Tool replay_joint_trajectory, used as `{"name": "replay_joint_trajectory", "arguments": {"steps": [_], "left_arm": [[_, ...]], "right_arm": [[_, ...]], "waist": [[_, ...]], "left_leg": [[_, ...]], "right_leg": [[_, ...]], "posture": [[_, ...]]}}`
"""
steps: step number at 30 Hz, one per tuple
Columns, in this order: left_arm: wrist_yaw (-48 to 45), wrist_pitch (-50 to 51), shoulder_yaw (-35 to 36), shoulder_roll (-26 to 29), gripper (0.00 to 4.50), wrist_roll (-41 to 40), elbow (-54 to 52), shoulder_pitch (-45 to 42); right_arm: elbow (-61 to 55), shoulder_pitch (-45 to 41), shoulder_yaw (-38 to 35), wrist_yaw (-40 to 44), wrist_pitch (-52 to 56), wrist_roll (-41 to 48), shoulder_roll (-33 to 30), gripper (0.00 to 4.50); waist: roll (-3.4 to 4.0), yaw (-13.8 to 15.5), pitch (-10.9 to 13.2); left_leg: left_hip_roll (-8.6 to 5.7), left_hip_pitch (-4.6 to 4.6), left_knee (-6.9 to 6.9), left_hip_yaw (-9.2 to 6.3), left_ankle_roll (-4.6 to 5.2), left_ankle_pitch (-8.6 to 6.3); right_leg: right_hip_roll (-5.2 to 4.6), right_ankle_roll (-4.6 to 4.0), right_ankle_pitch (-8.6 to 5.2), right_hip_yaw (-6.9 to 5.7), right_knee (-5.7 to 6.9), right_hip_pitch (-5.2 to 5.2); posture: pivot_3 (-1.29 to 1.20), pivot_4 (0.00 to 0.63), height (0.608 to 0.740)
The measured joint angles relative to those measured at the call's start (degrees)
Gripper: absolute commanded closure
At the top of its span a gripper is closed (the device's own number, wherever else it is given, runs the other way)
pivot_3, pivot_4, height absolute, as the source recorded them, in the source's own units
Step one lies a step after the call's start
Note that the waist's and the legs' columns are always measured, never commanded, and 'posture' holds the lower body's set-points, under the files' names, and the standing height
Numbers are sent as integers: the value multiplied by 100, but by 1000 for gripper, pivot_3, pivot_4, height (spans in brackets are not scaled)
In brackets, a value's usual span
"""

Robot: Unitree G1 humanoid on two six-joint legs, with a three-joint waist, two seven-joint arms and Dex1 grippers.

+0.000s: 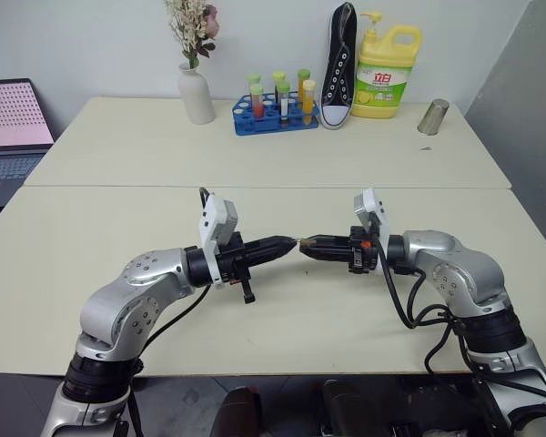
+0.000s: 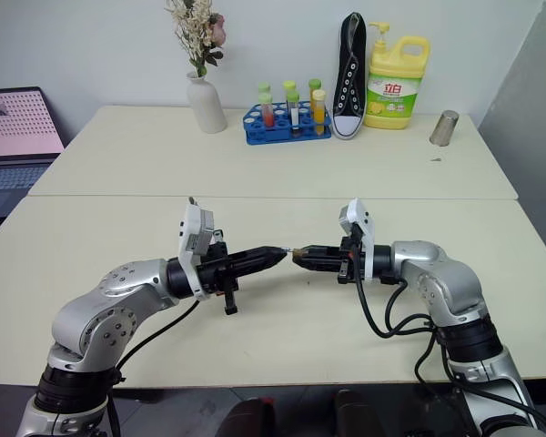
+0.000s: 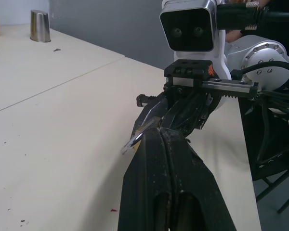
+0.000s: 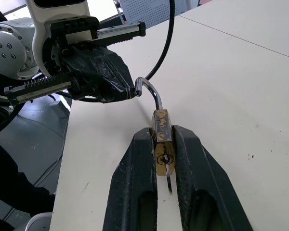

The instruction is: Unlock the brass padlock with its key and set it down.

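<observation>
The brass padlock (image 4: pixel 162 130) is held level above the table (image 1: pixel 118 228), its body clamped between the fingers of my right gripper (image 4: pixel 162 132), which is shut on it. A thin silvery sliver, apparently the key (image 4: pixel 168 175), sticks out of the keyhole toward the right wrist. The silvery shackle (image 4: pixel 153 94) reaches forward and hooks sideways, with its short end out of the body. My left gripper (image 1: pixel 291 242) points straight at the right one, fingers shut, and its tip touches the shackle's hooked end (image 3: pixel 131 143). Whether that end is pinched I cannot tell.
Along the table's far edge stand a white vase of flowers (image 1: pixel 197 96), a blue test-tube rack (image 1: pixel 275 114), a black sneaker (image 1: pixel 338 68), a yellow detergent bottle (image 1: pixel 387 73) and a metal cup (image 1: pixel 433 116). A laptop (image 1: pixel 9 127) sits off to the left.
</observation>
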Motion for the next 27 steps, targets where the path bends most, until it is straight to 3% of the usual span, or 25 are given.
{"name": "replay_joint_trajectory", "arguments": {"steps": [27], "left_arm": [[-12, -249, -38, -27, 4500, 338, 47, -44]], "right_arm": [[0, 24, 1, 2, 2, 1, 11, 4357]], "waist": [[0, 0, 0]], "left_leg": [[0, 0, -1, 0, 0, 0]], "right_leg": [[0, 0, 0, 0, -2, 0]], "posture": [[0, 150, 740]]}}
